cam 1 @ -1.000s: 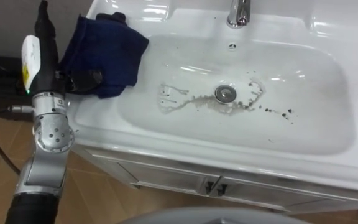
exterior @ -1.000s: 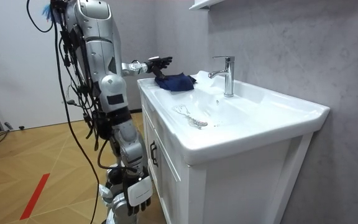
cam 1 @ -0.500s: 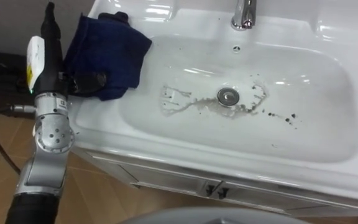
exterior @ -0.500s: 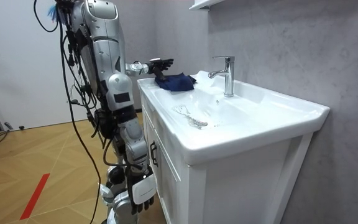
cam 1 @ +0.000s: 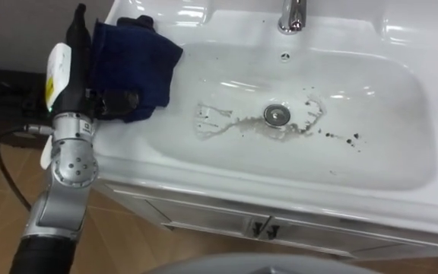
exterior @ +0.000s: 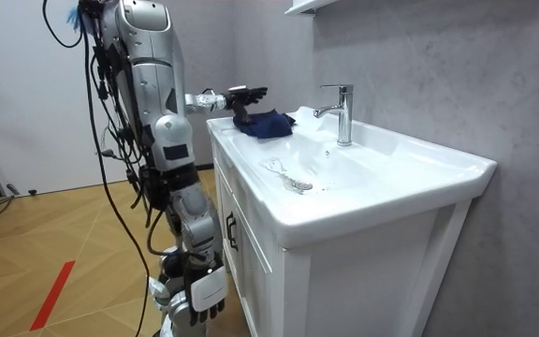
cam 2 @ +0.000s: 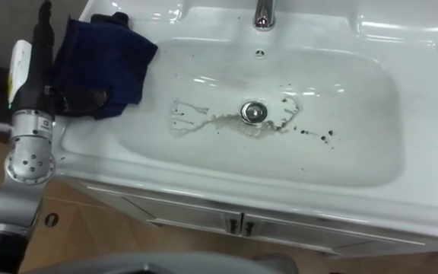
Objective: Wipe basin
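The left robot hand (cam 1: 73,65) stands with fingers straight, its thumb touching the dark blue cloth (cam 1: 139,57) bunched on the basin's (cam 1: 386,106) left rear corner. It should curl deep round the folds before dragging the cloth toward the dirty smear (cam 1: 226,125) by the drain (cam 1: 276,114). The right robot hand (exterior: 209,292) hangs relaxed by the leg.

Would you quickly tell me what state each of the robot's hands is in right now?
Left hand: open, fingers straight, thumb touching the blue cloth.
Right hand: open, hanging relaxed at its side.
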Controlling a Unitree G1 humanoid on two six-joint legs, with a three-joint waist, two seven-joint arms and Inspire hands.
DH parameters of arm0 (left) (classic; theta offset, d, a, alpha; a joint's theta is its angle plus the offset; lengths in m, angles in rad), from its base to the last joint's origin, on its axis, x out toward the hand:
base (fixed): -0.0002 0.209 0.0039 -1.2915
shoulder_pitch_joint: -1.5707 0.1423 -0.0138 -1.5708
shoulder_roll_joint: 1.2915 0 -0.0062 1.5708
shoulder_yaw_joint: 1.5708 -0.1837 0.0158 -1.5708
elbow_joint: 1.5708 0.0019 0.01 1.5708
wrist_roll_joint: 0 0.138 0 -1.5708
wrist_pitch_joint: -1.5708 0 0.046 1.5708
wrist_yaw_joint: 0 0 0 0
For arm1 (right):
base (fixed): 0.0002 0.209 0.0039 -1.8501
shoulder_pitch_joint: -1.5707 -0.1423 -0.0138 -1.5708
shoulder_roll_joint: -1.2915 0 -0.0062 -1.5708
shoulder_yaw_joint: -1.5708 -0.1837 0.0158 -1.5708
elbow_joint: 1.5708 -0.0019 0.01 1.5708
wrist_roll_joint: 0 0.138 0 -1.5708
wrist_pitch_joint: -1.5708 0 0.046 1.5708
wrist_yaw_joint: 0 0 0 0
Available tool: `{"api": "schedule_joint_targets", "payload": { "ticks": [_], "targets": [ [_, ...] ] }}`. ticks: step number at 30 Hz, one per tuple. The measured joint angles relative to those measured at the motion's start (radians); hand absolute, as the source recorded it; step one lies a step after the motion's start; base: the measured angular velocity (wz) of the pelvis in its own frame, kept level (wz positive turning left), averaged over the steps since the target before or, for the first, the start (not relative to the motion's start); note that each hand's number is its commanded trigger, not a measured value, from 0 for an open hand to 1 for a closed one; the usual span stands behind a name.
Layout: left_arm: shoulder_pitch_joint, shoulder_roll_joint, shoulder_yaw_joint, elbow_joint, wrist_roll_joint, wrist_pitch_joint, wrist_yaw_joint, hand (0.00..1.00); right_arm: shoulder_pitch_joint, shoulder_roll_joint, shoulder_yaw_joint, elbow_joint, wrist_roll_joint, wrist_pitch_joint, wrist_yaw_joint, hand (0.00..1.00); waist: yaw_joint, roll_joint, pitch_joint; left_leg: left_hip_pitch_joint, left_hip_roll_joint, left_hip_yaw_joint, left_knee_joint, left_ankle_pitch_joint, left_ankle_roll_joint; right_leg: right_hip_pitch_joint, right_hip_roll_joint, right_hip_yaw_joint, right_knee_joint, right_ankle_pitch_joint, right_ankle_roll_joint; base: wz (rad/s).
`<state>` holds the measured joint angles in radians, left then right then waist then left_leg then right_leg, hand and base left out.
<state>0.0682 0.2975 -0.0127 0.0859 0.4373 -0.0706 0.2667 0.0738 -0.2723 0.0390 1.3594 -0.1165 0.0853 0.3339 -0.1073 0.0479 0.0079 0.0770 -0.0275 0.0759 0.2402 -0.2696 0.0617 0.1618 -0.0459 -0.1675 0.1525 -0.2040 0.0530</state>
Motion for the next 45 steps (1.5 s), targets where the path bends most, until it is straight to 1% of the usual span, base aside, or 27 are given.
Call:
{"api": "schedule_joint_targets", "payload": {
  "ticks": [6,12,16,29,34,37,38,39,40,41,42,45],
  "targets": [
    [-0.020,0.000,-0.040,-0.007,0.066,0.000,-0.003,0.00,0.005,0.004,0.000,-0.001,0.002,-0.001,0.007,0.00,-0.003,-0.001,0.0010,-0.001,-0.001,0.001,0.009,0.000,0.000,0.003,-0.002,-0.001,0.000,0.000,0.000,0.00],
    [-0.020,0.001,-0.072,-0.007,0.080,0.000,-0.004,0.00,0.004,0.006,0.000,-0.012,0.002,-0.001,0.006,0.00,-0.006,-0.007,0.0049,-0.003,-0.001,0.004,0.011,0.000,0.000,0.000,-0.002,0.003,0.000,0.000,0.000,0.00],
    [-0.020,0.004,-0.073,-0.007,0.126,0.000,-0.004,0.00,0.003,0.006,-0.001,-0.012,0.003,-0.003,0.007,0.00,-0.009,-0.008,0.0052,-0.009,0.000,0.004,0.016,0.000,0.000,-0.001,-0.002,0.002,0.000,0.000,0.000,0.00],
    [-0.020,0.004,-0.074,0.025,0.126,0.000,-0.003,0.00,0.002,0.006,-0.001,-0.009,0.017,-0.005,0.008,0.00,-0.009,-0.006,0.0042,-0.012,0.004,0.005,0.022,0.000,0.000,-0.003,0.002,0.002,0.000,0.005,-0.008,0.00],
    [-0.020,0.004,-0.076,0.070,0.125,0.000,0.002,0.00,0.003,0.006,0.000,-0.009,0.017,-0.005,0.006,0.00,-0.011,-0.005,0.0042,-0.011,0.005,0.004,0.019,0.000,0.000,-0.005,0.003,0.002,0.000,0.005,-0.008,0.00],
    [-0.020,0.004,-0.076,0.145,0.123,0.000,0.002,0.00,0.002,0.006,-0.002,-0.009,0.015,0.001,-0.004,0.00,-0.009,0.000,0.0013,-0.008,0.006,0.005,0.013,0.000,0.000,-0.006,0.005,0.005,0.000,0.005,-0.008,-0.01],
    [-0.020,0.003,-0.076,0.173,0.122,0.000,0.002,0.00,0.003,0.006,-0.002,-0.009,0.015,0.003,-0.006,0.00,-0.006,0.002,0.0007,-0.003,0.006,0.007,0.010,0.000,-0.001,-0.004,0.006,0.012,0.000,0.005,-0.009,-0.07],
    [-0.021,0.002,-0.076,0.187,0.120,-0.002,0.002,0.00,0.003,0.006,-0.002,-0.009,0.015,0.003,-0.007,0.00,-0.003,0.002,0.0004,0.000,0.008,0.009,0.007,0.001,-0.001,-0.004,0.007,0.017,0.000,0.006,-0.009,-0.08],
    [-0.022,0.001,-0.076,0.194,0.119,-0.005,0.003,0.00,0.003,0.006,-0.002,-0.009,0.015,0.003,-0.007,0.00,-0.001,-0.001,0.0016,0.002,0.008,0.010,0.003,0.002,-0.003,-0.003,0.007,0.017,0.001,0.006,-0.009,-0.08],
    [-0.028,0.001,-0.076,0.223,0.118,-0.019,0.005,0.00,0.003,0.006,-0.002,-0.009,0.015,0.004,-0.010,0.00,0.002,-0.002,-0.0011,0.005,0.008,0.014,-0.003,0.003,-0.005,-0.003,0.008,0.017,0.001,0.006,-0.010,-0.09],
    [-0.030,0.000,-0.076,0.242,0.116,-0.024,0.005,0.00,0.004,0.005,-0.002,-0.010,0.014,0.004,-0.014,0.00,0.002,0.000,-0.0031,0.005,0.010,0.018,-0.003,0.003,-0.005,-0.002,0.009,0.020,0.001,0.006,-0.010,-0.09],
    [-0.033,-0.001,-0.075,0.255,0.116,-0.023,0.005,0.00,0.005,0.003,-0.002,-0.012,0.012,0.007,-0.014,0.00,0.003,0.001,-0.0049,0.005,0.013,0.023,-0.003,0.004,-0.007,-0.002,0.011,0.026,0.001,0.006,-0.010,-0.06]
  ]
}}
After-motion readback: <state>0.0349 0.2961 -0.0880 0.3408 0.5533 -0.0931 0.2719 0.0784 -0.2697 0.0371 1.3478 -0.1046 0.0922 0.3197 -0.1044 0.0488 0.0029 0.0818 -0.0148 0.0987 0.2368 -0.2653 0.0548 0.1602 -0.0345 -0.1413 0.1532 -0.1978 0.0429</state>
